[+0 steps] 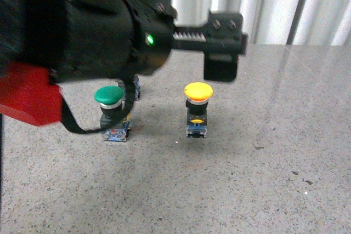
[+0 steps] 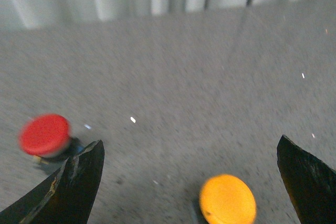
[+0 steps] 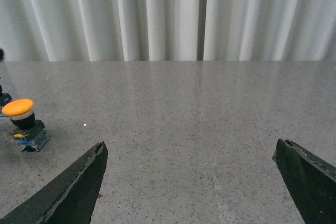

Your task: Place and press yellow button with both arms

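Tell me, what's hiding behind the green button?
A bit of another blue-grey base peeks out behind the green button. The left arm covers its top, so its cap is hidden.

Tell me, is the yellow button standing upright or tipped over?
Upright. The yellow button stands on its block base on the table, round cap on top; front and right wrist views agree.

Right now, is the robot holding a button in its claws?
No. The left claw and right claw are both open and empty; the yellow button stands untouched.
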`<state>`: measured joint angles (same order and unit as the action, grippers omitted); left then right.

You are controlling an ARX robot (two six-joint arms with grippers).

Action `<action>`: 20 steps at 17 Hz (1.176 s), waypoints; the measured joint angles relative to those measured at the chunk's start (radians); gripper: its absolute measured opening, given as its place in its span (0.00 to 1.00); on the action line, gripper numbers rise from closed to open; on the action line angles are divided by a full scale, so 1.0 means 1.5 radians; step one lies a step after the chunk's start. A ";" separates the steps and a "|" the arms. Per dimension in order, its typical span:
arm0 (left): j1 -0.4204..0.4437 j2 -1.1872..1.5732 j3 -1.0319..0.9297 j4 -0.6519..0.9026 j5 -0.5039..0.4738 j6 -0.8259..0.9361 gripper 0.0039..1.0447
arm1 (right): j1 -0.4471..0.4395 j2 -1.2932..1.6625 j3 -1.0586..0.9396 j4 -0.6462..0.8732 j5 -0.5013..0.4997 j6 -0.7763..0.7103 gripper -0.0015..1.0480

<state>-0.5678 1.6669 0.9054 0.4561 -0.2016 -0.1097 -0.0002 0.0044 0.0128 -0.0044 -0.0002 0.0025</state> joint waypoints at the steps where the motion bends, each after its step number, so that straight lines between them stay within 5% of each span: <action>1: 0.015 -0.044 -0.023 0.024 -0.006 0.013 0.94 | 0.000 0.000 0.000 0.000 0.000 0.000 0.94; 3: 0.043 -0.144 -0.112 0.145 -0.132 0.048 0.80 | 0.000 0.000 0.000 0.000 0.000 0.000 0.94; 4: 0.074 -0.234 -0.180 0.107 -0.144 0.057 0.69 | 0.000 0.000 0.000 -0.001 0.000 0.000 0.94; 10: 0.209 -0.487 -0.421 0.124 -0.033 0.062 0.08 | 0.000 0.000 0.000 0.000 0.000 0.000 0.94; 17: 0.271 -0.590 -0.493 0.105 0.022 0.062 0.01 | 0.000 0.000 0.000 0.000 0.000 0.000 0.94; 20: 0.377 -0.737 -0.563 0.022 0.130 0.064 0.01 | 0.000 0.000 0.000 0.000 0.000 0.000 0.94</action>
<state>-0.0029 0.5610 0.0608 0.4885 -0.0063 -0.0143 -0.0002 0.0044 0.0128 -0.0044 0.0002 0.0025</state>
